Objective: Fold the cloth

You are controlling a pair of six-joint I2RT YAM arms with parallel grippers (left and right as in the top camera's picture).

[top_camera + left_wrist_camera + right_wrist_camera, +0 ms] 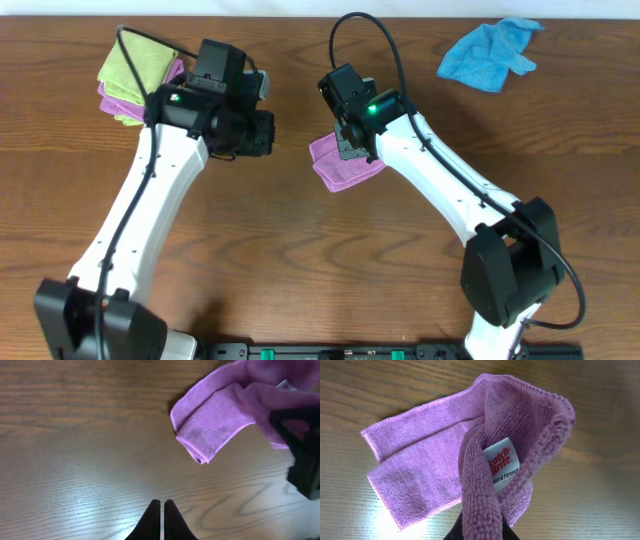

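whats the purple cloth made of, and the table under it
The folded purple fabric cloth looks like microfibre: a fuzzy looped pile, stitched hem and a sewn-in white label. The brown table looks like wood or wood-look laminate, with streaky grain and a soft sheen; which, I cannot tell.

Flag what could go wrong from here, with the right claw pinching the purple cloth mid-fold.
1. The right claw grips the purple cloth at a bunched edge, label exposed; releasing here would likely leave a lumpy, uneven fold.
2. The flat layers lie unpinned on the table; the left claw is shut and clear of them, so pulling may drag the fold apart.
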